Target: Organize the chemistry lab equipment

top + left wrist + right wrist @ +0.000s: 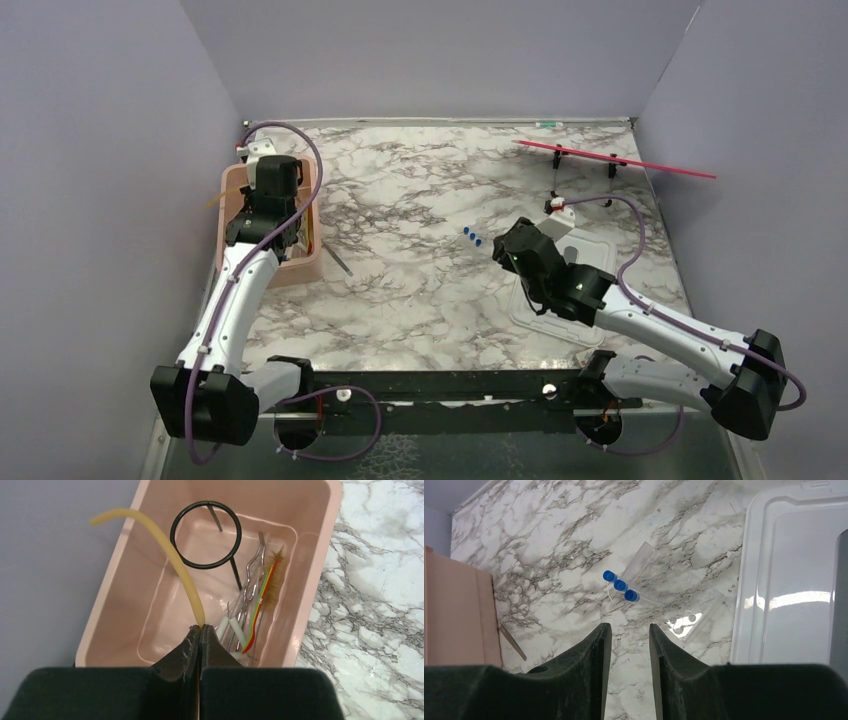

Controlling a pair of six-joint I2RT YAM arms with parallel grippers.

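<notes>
My left gripper (200,629) hangs over the pink tub (320,555), shut on one end of the amber rubber tubing (186,582). The tubing arches up and out past the tub's left wall. Inside the tub lie the black wire ring with stem (206,535), metal tongs (248,580), a small brush and some white pieces. On the marble, three clear blue-capped tubes (624,586) lie fanned out just ahead of my right gripper (629,626). That gripper is open, with only bare table between its fingers. From above, the tubes (472,237) lie left of the right gripper (500,250).
A white lid (784,580) lies to the right of the tubes, partly under the right arm. A clear plastic holder (696,622) rests beside it. A thin stick (338,260) lies by the tub's right side. A red rod on stands (615,158) crosses the back right corner.
</notes>
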